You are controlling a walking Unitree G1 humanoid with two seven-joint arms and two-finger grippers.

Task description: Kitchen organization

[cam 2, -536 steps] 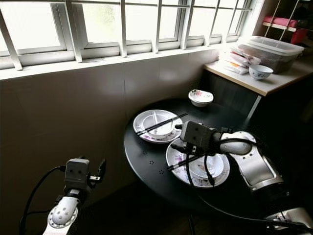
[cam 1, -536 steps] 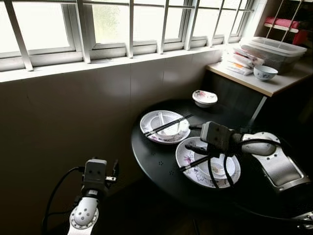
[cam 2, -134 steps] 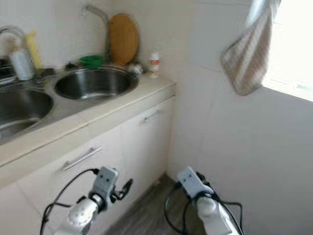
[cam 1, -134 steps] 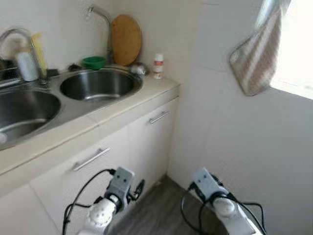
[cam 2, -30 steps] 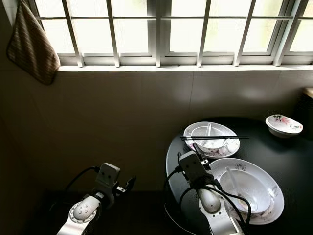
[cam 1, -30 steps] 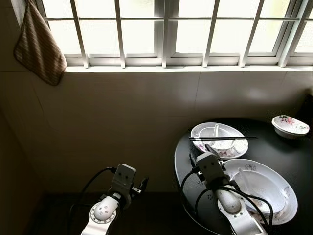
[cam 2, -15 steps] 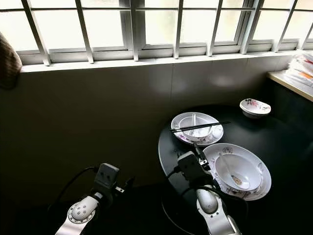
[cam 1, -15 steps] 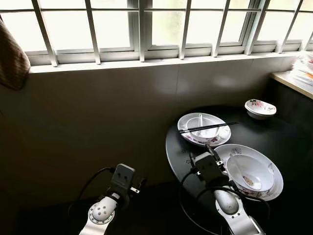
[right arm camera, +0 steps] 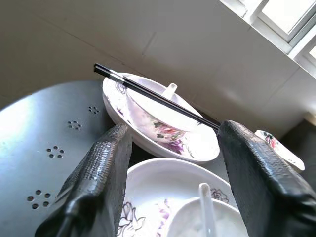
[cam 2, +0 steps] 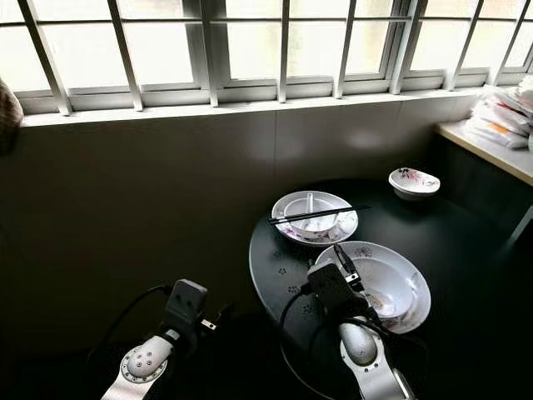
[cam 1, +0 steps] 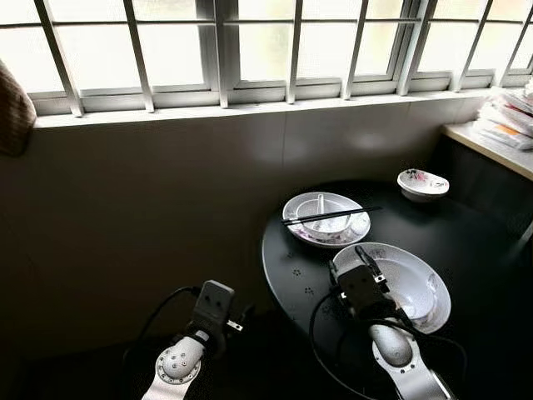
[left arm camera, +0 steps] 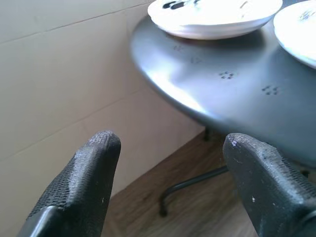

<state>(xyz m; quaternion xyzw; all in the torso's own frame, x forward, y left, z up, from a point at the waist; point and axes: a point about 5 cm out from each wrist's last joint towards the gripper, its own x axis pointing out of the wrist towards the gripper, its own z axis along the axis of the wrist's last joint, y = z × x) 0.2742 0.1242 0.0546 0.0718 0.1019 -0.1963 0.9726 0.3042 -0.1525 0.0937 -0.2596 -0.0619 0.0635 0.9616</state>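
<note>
The round black table now sits nearer the middle of the head views than half a second ago; I judge the robot is turning and stepping toward it, so the dishes come within reach. Under the window, at the table's far side, a plate carries a bowl and a pair of chopsticks across it. At the table's near edge lies the big plate with a bowl and spoon. A small bowl stands well apart, at the far right side. The right gripper hovers over the near edge, fingers wide apart, holding nothing. The left gripper hangs beside the table, low, also spread and empty. Nothing blocks the approach.
</note>
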